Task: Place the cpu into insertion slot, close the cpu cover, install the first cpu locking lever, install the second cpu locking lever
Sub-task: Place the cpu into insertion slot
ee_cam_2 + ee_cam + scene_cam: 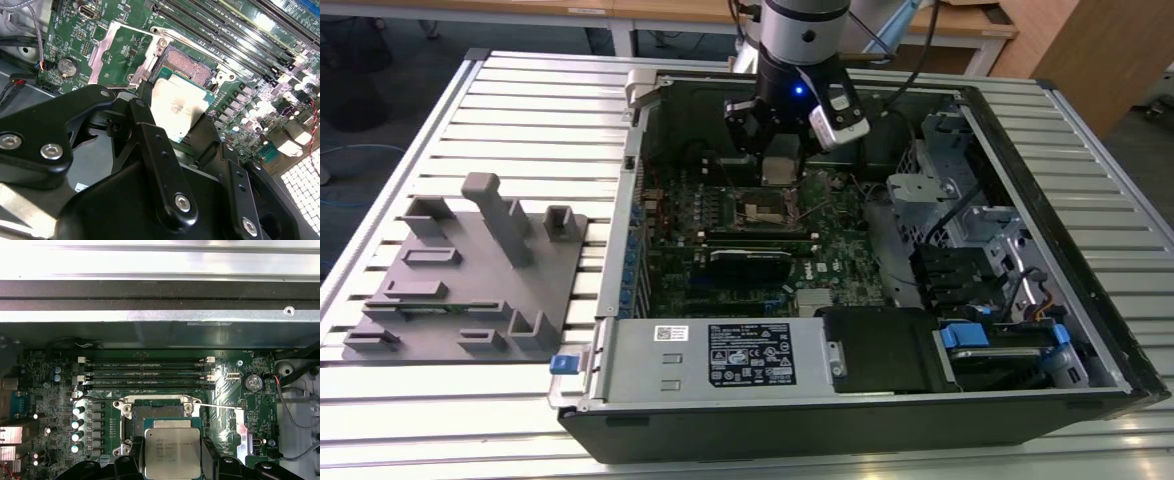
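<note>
My gripper (781,168) hangs inside the open computer case, shut on the cpu (172,455), a flat square chip with a dull silver top. In both wrist views the black fingers (136,457) clamp two opposite edges of the chip (175,100). The cpu sits just short of the insertion slot (160,412), a square dark socket with a silvery rim, also seen at an angle in the second wrist view (187,65). The cpu cover (241,432) is swung open and lies beside the socket (98,52). A thin wire lever (220,406) stands loose between the socket and the cover.
Long black memory slots (145,367) run just beyond the socket. The case walls (1067,180), a drive cage (927,190) and the power supply (720,355) ring the green board. A grey fixture with upright posts (467,270) stands on the slatted table at the exterior view's left.
</note>
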You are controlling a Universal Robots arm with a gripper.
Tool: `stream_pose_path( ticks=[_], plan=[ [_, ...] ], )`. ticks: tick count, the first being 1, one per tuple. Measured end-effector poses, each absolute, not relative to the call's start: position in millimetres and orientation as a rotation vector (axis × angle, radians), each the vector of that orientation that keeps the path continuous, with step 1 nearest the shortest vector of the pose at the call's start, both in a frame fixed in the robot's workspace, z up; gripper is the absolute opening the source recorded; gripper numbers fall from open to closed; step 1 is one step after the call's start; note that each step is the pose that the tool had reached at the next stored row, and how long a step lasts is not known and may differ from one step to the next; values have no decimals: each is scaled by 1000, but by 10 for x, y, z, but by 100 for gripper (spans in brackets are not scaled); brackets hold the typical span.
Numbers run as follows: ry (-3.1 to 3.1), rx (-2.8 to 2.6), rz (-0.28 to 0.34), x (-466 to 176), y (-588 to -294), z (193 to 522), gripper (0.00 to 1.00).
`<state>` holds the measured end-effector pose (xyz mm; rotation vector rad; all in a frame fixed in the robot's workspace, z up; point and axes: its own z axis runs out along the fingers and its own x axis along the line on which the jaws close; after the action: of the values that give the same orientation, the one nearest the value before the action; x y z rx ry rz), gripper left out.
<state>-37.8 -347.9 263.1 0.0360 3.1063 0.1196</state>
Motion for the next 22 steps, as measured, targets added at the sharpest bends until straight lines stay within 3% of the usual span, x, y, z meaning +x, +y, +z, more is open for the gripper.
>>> stream_pose_path(
  ticks=[22],
  plan=[
    [3104,36,119,-390,-3479,2548,54]
  ],
)
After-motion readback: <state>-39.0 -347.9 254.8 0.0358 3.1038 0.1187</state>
